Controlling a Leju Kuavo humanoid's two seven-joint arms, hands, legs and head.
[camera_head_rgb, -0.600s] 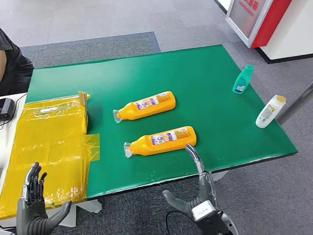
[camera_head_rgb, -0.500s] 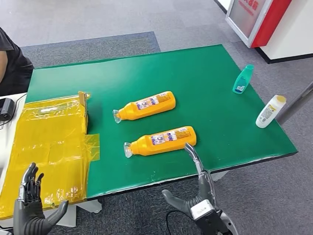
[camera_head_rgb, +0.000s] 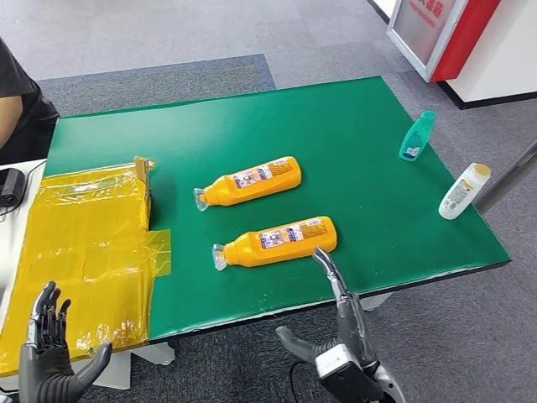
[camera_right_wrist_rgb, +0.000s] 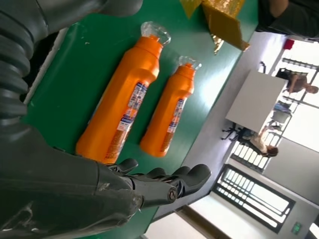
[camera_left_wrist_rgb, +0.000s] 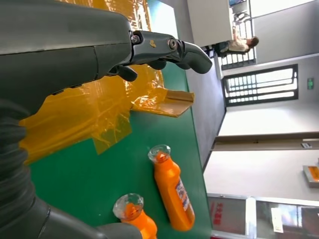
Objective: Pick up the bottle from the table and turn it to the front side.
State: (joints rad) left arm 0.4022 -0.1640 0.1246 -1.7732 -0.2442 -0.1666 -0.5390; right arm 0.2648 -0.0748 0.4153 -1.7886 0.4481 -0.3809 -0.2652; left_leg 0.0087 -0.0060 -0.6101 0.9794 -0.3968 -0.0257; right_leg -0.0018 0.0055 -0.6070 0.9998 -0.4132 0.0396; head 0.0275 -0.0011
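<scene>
Two orange bottles with clear caps lie on their sides on the green table (camera_head_rgb: 355,151). The nearer bottle (camera_head_rgb: 277,241) (camera_right_wrist_rgb: 120,99) is close to the front edge, the farther bottle (camera_head_rgb: 250,181) (camera_right_wrist_rgb: 169,112) lies behind it. My right hand (camera_head_rgb: 336,327) (camera_right_wrist_rgb: 150,186) hovers open at the front edge, its fingertips just short of the nearer bottle's base. My left hand (camera_head_rgb: 47,353) (camera_left_wrist_rgb: 158,50) is open, low at the left over the yellow plastic sheet (camera_head_rgb: 82,252). Both bottles (camera_left_wrist_rgb: 175,191) appear in the left wrist view too.
A teal bottle (camera_head_rgb: 417,136) and a white bottle (camera_head_rgb: 464,191) stand near the table's right edge. A person's dark sleeve (camera_head_rgb: 22,109) is at the far left. A black device (camera_head_rgb: 11,186) sits on a white surface beside the sheet.
My left hand has sunk lower and slightly leftward. My right hand has edged forward and left toward the nearer bottle. The bottles have not moved.
</scene>
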